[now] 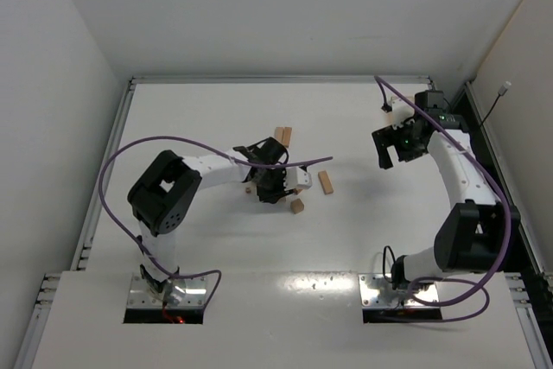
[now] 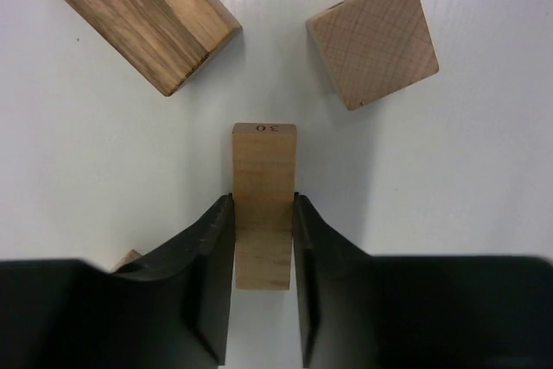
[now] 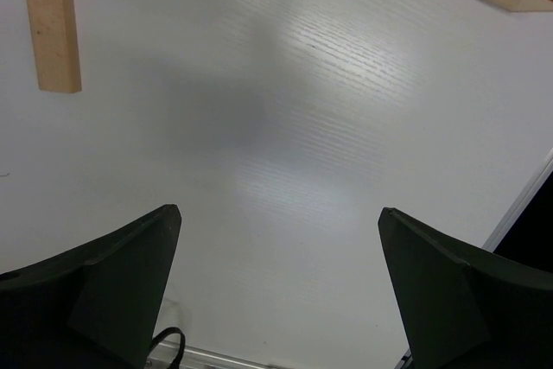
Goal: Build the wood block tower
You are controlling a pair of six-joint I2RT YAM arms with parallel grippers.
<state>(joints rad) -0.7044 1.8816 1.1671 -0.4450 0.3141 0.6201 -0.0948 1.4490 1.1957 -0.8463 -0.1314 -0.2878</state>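
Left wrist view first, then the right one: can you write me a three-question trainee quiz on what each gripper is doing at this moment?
1. True or false: the left gripper is shut on a small light-tan rectangular wooden bar.
2. Pick one. In its wrist view, the right gripper is: A) open, with nothing between its fingers; B) shut on a wooden cube; C) shut on an amber tray.
3. Short answer: in the left wrist view, what lies above and to the right of the held bar, apart from it?

Key
1. True.
2. A.
3. A light-tan wooden cube.
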